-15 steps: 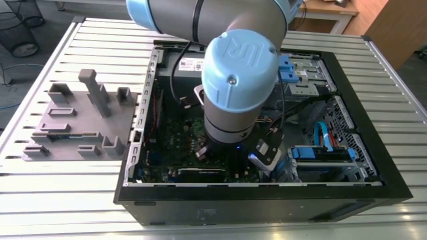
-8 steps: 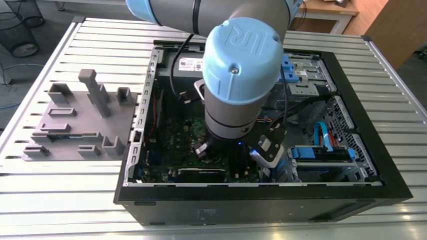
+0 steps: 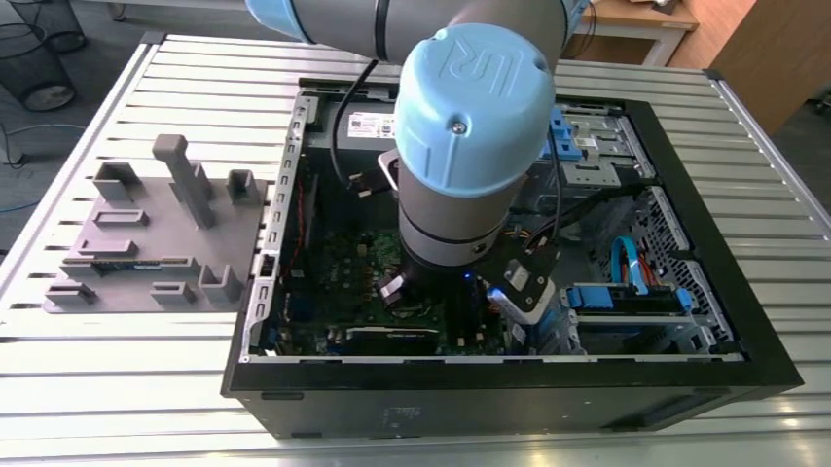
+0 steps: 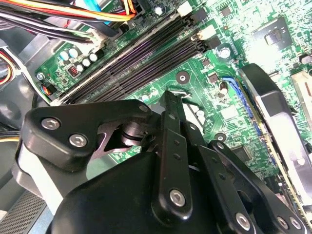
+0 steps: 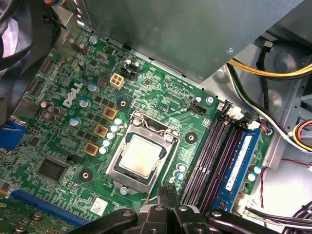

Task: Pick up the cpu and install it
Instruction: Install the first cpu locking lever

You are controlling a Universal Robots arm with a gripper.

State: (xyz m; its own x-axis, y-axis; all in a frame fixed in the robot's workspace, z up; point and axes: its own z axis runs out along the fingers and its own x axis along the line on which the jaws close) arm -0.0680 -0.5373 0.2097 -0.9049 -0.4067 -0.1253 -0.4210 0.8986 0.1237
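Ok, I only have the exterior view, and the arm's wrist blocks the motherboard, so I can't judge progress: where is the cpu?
Observer: In the first wrist view the cpu lies flat inside the socket frame, silver top up.
Operator: And where is the gripper relative to it?
Observer: The gripper is off the cpu, by the socket's edge, next to the memory slots.
Operator: Any cables close to the socket?
Observer: Yellow and black cables run along the case wall beyond the memory slots, apart from the socket.
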